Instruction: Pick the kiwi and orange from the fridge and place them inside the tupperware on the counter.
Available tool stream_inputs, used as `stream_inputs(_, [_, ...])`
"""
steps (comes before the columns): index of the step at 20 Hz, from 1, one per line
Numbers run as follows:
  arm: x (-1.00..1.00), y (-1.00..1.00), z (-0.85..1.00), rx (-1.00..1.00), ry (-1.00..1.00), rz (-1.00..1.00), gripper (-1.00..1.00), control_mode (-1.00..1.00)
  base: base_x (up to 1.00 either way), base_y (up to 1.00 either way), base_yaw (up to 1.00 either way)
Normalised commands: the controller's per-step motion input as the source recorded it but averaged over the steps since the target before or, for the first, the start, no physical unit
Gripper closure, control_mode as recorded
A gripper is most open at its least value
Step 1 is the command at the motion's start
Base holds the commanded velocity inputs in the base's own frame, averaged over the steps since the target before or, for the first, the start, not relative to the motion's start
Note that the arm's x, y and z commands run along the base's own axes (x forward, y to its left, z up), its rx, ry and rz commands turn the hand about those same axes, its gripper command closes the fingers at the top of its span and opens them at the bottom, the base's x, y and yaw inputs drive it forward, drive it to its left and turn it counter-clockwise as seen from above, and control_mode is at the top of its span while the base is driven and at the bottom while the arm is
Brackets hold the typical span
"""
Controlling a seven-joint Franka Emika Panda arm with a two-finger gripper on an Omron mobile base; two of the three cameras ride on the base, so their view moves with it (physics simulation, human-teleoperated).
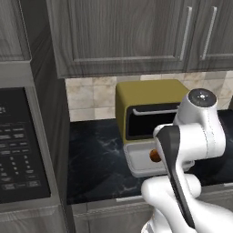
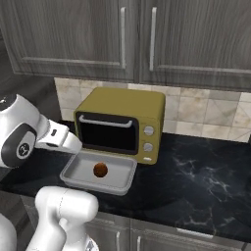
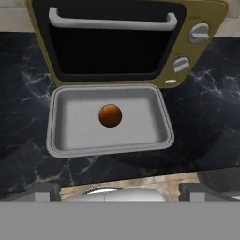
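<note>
The orange (image 3: pixel 110 115) is a small round ball lying near the middle of the tupperware (image 3: pixel 56 122), a shallow pale grey tray on the black counter (image 3: pixel 206 117). My gripper (image 3: pixel 122 191) hovers above the tray's near edge and looks down into it. It is open, its fingertips (image 3: pixel 46 191) wide apart with nothing between them. From the sides the orange (image 2: pixel 100 170) (image 1: pixel 154 156) rests in the tupperware (image 2: pixel 68 176) (image 1: pixel 136 170), with my hand (image 2: pixel 61 139) above its near side. The kiwi and the fridge are out of view.
A yellow-olive microwave (image 2: pixel 127 105) stands right behind the tray, door shut, knobs on its right. Dark wood cabinets (image 2: pixel 122 39) hang above. A dark control panel (image 1: pixel 18 145) sits in a tall unit left of the counter. Bare counter (image 2: pixel 196 181) lies to the right.
</note>
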Motion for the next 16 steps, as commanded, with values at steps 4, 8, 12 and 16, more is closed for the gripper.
stream_inputs(4, [-0.07,0.13,-0.06,0.0,0.2,0.01,-1.0,-1.0,0.0,0.0,0.0])
stream_inputs(8, [0.0,0.0,-0.04,0.06,0.1,0.0,-1.0,-1.0,0.0,0.0,0.0])
stream_inputs(12, [-0.25,0.0,-0.05,0.0,-0.11,0.0,-1.0,1.0,-0.16,0.0,0.0])
stream_inputs(16, [0.0,0.0,0.0,0.0,0.0,0.0,-1.0,1.0,-0.98,0.0,-0.13])
